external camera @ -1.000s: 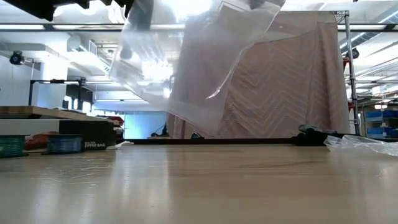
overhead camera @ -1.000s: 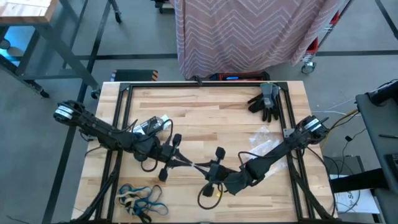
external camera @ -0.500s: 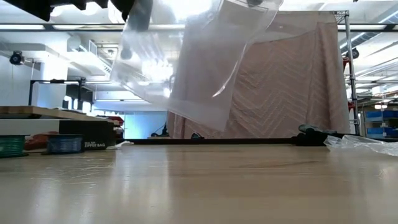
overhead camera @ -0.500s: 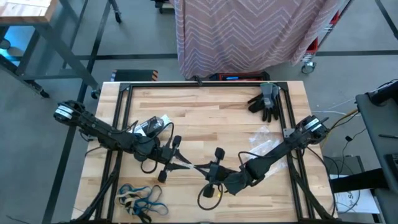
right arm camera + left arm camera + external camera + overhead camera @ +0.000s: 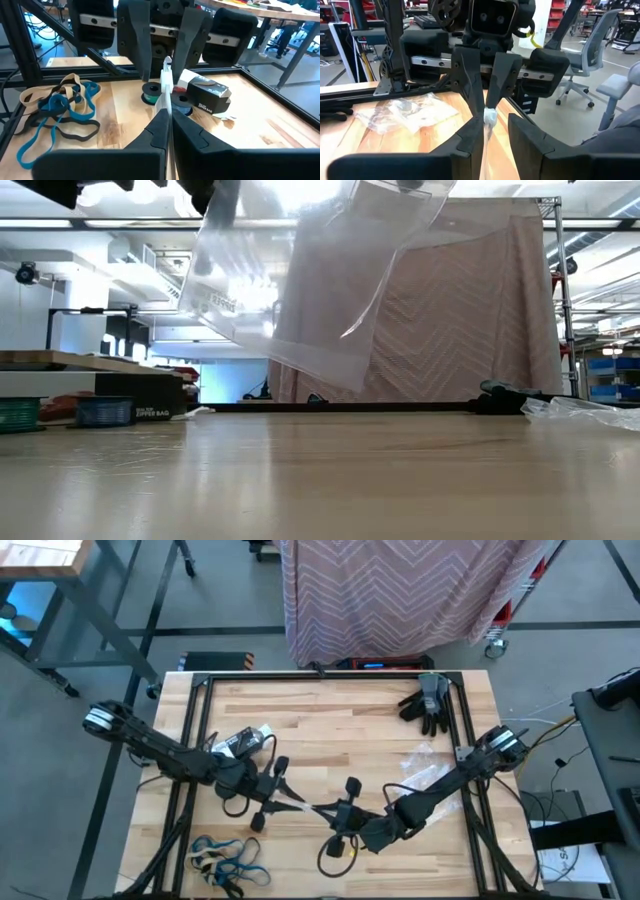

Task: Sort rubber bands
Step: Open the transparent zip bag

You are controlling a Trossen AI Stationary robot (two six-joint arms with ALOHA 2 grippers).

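Blue, tan and black rubber bands [image 5: 226,862] lie in a loose tangle at the lower left of your overhead view, on the counter [image 5: 330,730] and well apart from both arms. Moving right, your left gripper [image 5: 281,792] sits at centre-left, its fingers [image 5: 470,137] parted narrowly around the edge of a clear plastic bag [image 5: 300,280]; whether they actually pinch it, you cannot tell. Behind that arm a small dark box [image 5: 240,741] rests on the wood. At centre, your right gripper [image 5: 330,812] faces the left one with its fingers [image 5: 160,127] clamped shut on the same bag [image 5: 165,95], which hangs high above the surface in the upper middle of the level view. Further right, a second crinkled bag [image 5: 425,765] lies flat, and dark gloves [image 5: 428,705] sit by the upper right corner of the counter.
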